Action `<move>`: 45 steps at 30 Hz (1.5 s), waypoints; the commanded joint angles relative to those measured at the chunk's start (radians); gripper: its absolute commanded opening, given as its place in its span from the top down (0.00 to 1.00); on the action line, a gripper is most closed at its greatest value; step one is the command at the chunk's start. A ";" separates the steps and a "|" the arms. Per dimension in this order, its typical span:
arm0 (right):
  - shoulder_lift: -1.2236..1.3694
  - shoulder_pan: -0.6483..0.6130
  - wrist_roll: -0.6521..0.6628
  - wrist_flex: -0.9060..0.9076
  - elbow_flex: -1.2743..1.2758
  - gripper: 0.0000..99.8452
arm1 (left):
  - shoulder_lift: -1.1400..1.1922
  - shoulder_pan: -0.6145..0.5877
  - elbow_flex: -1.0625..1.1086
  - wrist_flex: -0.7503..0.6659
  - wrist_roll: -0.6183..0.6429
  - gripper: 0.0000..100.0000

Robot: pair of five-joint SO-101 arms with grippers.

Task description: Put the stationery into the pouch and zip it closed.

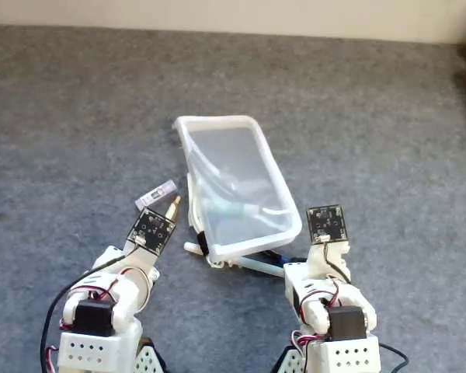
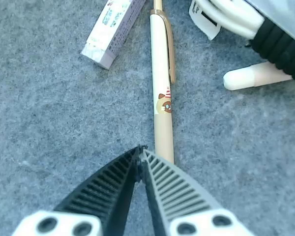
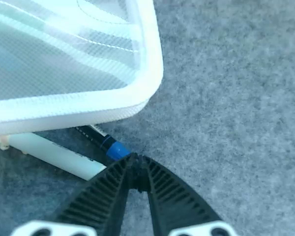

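My left gripper (image 2: 140, 149), fingers together, hangs at the beige pen (image 2: 162, 83); my right gripper (image 3: 137, 158), likewise closed, is near a corner of the pouch (image 3: 64, 64).

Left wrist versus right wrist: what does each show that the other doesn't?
Left wrist's own: the beige pen, a small white box beside it, and the left gripper, shut, by the pen's end. Right wrist's own: a blue-tipped pen poking from under the pouch corner, and the right gripper, shut. Shared: the pouch's white rim and the grey carpet.

Left tool (image 2: 140, 149), right tool (image 3: 136, 157) closed.
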 commanded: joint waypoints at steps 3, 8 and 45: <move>-0.018 0.008 -0.009 -0.001 0.094 1.00 | -0.013 -0.012 0.022 0.005 -0.005 0.99; -0.016 0.005 -0.011 0.008 -0.048 1.00 | -0.013 -0.012 0.022 0.005 -0.005 0.99; 0.839 -0.414 -0.328 -0.153 -0.561 1.00 | -0.013 -0.012 0.022 0.005 -0.005 0.99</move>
